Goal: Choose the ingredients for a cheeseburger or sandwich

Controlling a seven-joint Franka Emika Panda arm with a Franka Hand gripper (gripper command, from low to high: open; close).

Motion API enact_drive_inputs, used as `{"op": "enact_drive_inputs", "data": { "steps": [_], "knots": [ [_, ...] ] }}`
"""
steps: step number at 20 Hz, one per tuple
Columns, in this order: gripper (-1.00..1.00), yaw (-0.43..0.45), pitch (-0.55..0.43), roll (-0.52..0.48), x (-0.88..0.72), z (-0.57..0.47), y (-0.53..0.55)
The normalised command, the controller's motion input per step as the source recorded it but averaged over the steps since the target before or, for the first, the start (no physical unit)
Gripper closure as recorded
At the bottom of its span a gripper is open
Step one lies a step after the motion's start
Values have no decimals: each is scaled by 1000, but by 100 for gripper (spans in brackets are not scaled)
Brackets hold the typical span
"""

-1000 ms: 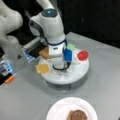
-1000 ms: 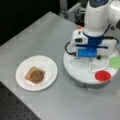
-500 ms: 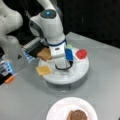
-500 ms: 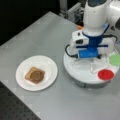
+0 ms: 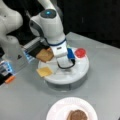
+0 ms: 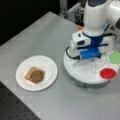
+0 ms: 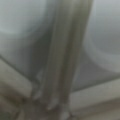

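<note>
Your gripper [image 6: 93,66] is hanging low over the white tray [image 6: 82,75], I cannot tell if its fingers are open, while bread and a brown patty [image 6: 37,75] are already sitting on the plate [image 6: 47,66], cheese [image 5: 44,71] still waiting.

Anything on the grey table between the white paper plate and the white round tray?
Nothing: bare grey table separates paper plate from tray in a front view.

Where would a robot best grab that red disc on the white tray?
Probably from straight above, jaws across opposite edges of the red disc. It lies flat near the rim of the white tray, with the gripper beside it.
</note>
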Motion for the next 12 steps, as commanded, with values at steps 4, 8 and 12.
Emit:
{"op": "enact_drive_inputs", "data": {
  "steps": [4, 8, 12],
  "knots": [
    [-100, 427, 3, 89, -59, -278, -49],
    [-100, 427, 12, 94, -15, -281, -79],
    [-100, 362, -29, 84, -1, -298, -111]
  ]
}}
